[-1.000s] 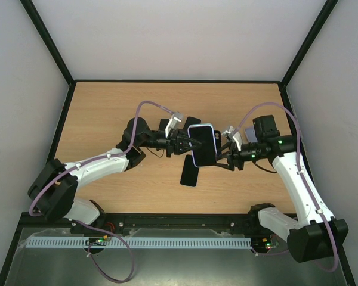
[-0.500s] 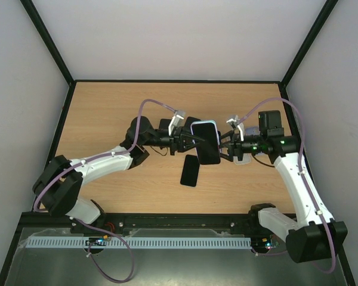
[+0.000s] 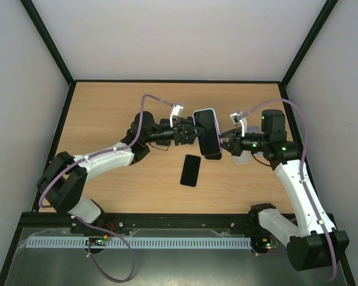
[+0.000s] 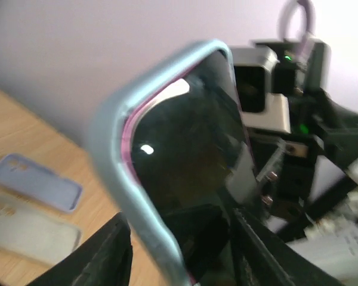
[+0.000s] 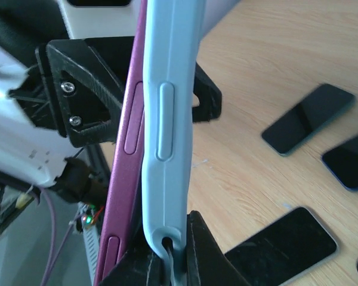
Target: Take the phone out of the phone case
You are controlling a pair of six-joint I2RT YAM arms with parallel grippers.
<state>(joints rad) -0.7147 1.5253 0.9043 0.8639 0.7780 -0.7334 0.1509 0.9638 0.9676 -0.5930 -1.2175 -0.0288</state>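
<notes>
A pink-edged phone (image 3: 206, 132) in a light blue phone case (image 5: 167, 89) hangs in the air between both grippers, over the middle of the table. In the right wrist view my right gripper (image 5: 167, 262) is shut on the case's lower rim, and the pink phone (image 5: 128, 155) edge stands apart from the case along its left side. In the left wrist view the case (image 4: 125, 173) still frames the dark screen (image 4: 191, 155). My left gripper (image 4: 182, 262) is open, with the phone's end between its jaws. Its left finger (image 4: 107, 253) stands clear of the case.
A bare black phone (image 3: 191, 170) lies on the wooden table (image 3: 107, 107) below the held one. More black phones (image 5: 307, 119) lie nearby. A lavender case (image 4: 36, 182) and a pale grey case (image 4: 30, 229) lie flat by the right arm.
The phone in its case has risen and shifted towards the back. The right gripper has closed on the case's rim, and the left gripper has opened.
</notes>
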